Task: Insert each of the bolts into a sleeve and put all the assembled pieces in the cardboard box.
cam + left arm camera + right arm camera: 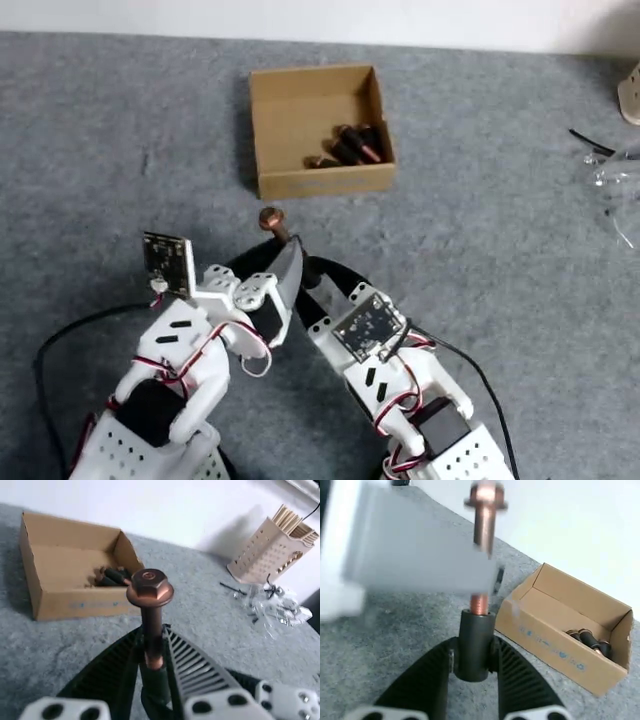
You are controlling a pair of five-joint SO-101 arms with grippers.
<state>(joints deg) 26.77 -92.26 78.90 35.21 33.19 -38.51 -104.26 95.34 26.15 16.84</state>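
Copper bolt (pixel 150 591) is pinched by its shank in the left gripper (pixel 151 640), head up and pretty much upright. Both fingers are closed right onto it, no slack that I can see. Directly under it is the black sleeve (pixel 474 645). The right gripper (pixel 472 655) has that one clamped between its ribbed fingers (pixel 520 680), also upright. The bolt's threaded tip sits right at the sleeve's open top and looks just inside the mouth, with most of the shank bare above it. So the two grippers are basically stacked, left one above, right one below.

From the high view the pair meets just on the near side of the box (pixel 310 185), toward the left-arm end of its front wall. The bolt head is near the wall but not touching it. The box is cardboard, open on top, and sits on the grey carpet-like table (pixel 120 150). Inside it a few assembled pieces (pixel 350 148) lie bunched in the near corner on the right arm's side, dark sleeves with copper heads sticking out. Can't count them for sure since they overlap.

Off to the right arm's side, well apart from everything, there's a beige perforated holder (pixel 270 550) with wooden sticks in it. Near it lie some clear plastic bags (pixel 277 610) with a black bit or two next to them.
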